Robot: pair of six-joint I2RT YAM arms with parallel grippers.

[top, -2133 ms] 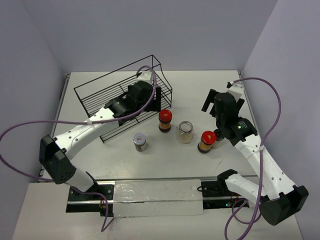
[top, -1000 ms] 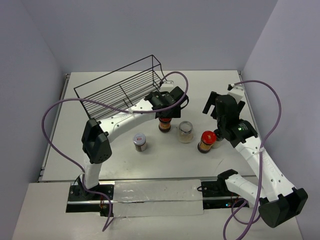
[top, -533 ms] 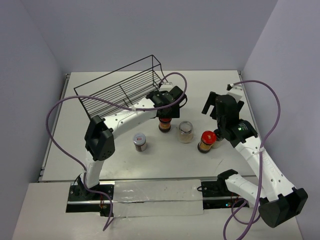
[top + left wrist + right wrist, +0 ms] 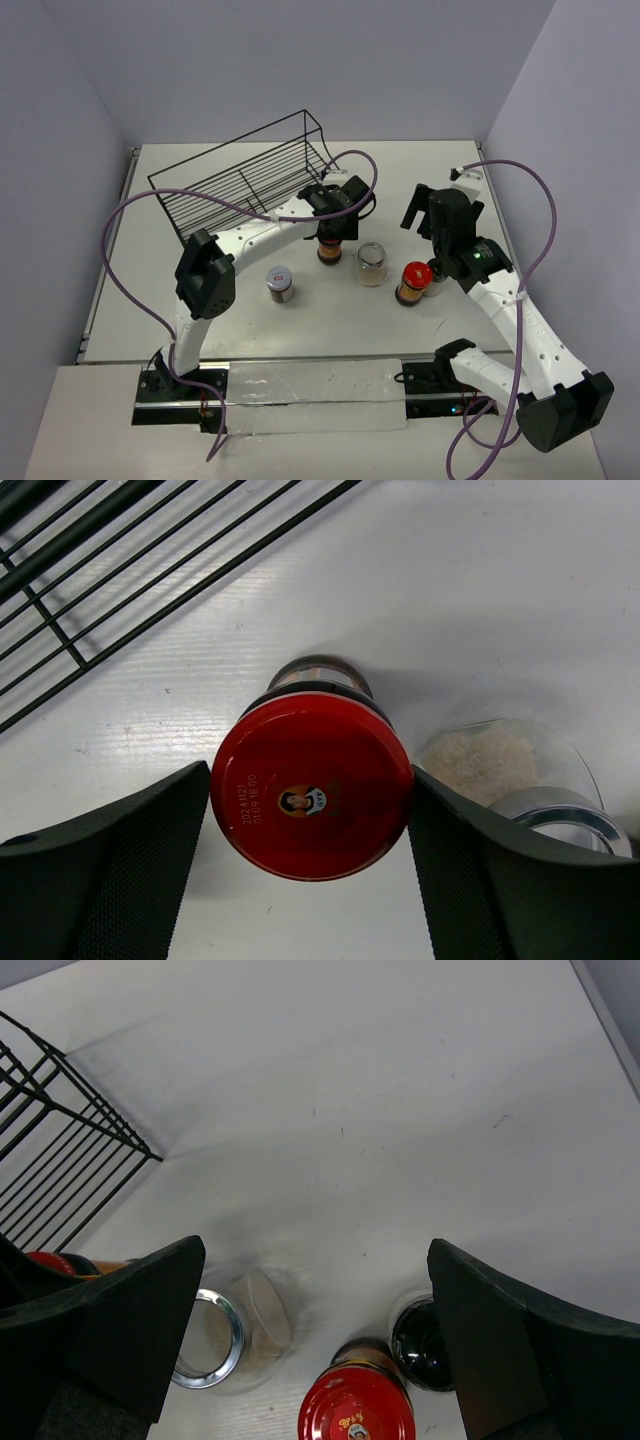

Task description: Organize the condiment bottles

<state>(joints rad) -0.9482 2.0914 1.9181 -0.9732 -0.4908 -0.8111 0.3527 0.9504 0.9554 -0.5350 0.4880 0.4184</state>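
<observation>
1. Five small jars are seen upright on the white tabletop (image 4: 250,325), all of them outside the black wire rack (image 4: 235,180).
2. A round glass jar with a red lid and dark brown contents (image 4: 312,783) is placed near the right end of the rack, and the left tool (image 4: 310,770) is positioned directly over it.
3. The dark fingers (image 4: 110,880) of the left tool are set on either side of the red lid, right at its rim. Whether the lid is pinched or only bracketed cannot be told.
4. A clear pale jar with a silver rim (image 4: 371,263) is found just beside this jar, on its right.
5. A second red-lidded brown jar (image 4: 412,281) is located further to the right, with a black-lidded jar (image 4: 425,1332) just beside it.
6. A grey-lidded dark jar (image 4: 280,284) is placed apart from the others, nearer to the arm bases on the left.
7. The right tool (image 4: 315,1250) is spread wide and nothing is held in it. It hangs above the tabletop, beyond the second red-lidded brown jar and the black-lidded jar.
</observation>
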